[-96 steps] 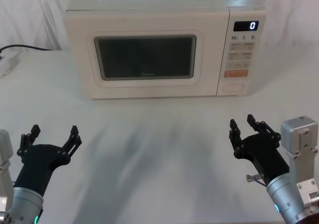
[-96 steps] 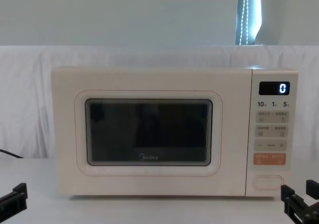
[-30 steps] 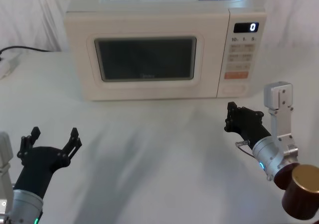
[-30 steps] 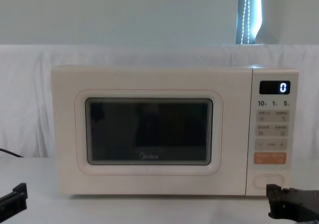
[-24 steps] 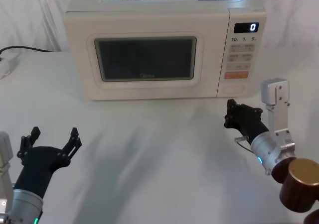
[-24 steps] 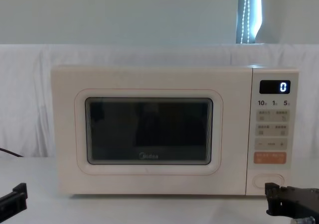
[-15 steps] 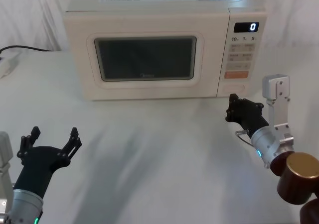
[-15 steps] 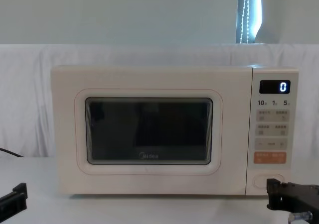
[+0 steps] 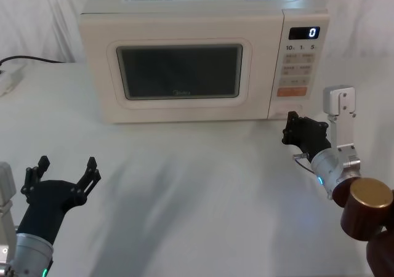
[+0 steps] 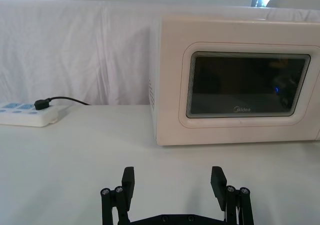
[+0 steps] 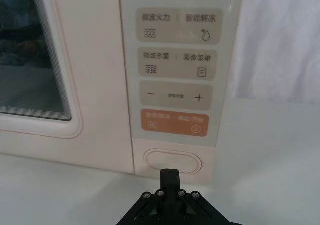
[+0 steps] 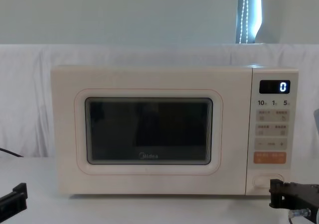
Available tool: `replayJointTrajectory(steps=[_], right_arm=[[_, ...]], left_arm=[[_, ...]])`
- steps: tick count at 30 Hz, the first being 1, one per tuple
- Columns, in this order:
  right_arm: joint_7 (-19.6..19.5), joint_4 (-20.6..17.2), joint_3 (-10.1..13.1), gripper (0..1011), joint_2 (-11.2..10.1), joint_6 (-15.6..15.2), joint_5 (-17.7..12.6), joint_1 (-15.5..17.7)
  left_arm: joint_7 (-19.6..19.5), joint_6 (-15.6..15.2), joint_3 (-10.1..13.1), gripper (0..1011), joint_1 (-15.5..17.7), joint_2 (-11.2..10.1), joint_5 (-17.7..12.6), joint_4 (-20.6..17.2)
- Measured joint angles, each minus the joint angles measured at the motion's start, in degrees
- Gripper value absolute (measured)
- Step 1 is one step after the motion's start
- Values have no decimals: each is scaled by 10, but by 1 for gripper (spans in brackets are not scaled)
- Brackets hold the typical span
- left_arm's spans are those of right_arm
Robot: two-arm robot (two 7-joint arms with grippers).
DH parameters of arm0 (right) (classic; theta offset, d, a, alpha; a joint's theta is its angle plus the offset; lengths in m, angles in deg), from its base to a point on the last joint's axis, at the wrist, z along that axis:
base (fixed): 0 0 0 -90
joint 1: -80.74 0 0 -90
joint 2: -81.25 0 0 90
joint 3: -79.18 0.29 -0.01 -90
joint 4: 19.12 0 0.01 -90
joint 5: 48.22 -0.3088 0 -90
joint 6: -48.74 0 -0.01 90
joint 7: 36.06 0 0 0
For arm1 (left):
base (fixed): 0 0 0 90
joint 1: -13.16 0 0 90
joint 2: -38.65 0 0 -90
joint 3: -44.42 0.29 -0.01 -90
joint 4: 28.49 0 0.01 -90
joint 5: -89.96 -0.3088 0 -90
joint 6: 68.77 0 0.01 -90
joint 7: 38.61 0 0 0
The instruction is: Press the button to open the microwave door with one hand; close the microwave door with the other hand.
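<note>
The cream box-shaped microwave (image 9: 203,55) stands in the upper centre of the head view on a smooth white table (image 9: 197,197). Its large cream door with the dark rounded window (image 9: 180,72) sits flush and shut, filling the left and middle of the oven front. The narrow cream control panel (image 9: 300,68) occupies the right end of the front, its display reading zero.

The black right gripper (image 9: 294,128), at right centre of the head view, is drawn into a narrow closed tip and sits just before the wide oval cream button (image 11: 173,161), low on the panel. In the right wrist view the tip (image 11: 169,177) lines up under the key's middle, but contact cannot be confirmed. The orange rectangular key (image 11: 174,123) lies directly above the button.

The black left gripper (image 9: 60,177), at lower left of the head view, rests well apart from the oven with its jaws spread wide.

Risks, in my judgement:
- If the tip rides high, it would land on the orange key and could start the oven instead of releasing the door.
- An off-centre push may strike the raised rim and fail to trip the latch.
- Too hard a push may slide the oven back on the table.
</note>
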Motion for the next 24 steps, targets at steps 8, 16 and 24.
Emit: replayJointTrajectory(steps=[8,16,24], right_arm=[[0,38,7,0,4,12,1,-23],[-3,79,12,0,10,26,7,-47],[-4,106,19,0,13,37,8,-63]], left_arm=[[0,0,0,1001,0,0,0,0],[0,0,0,1001,0,0,0,0],[0,0,0,1001,0,0,0,0]])
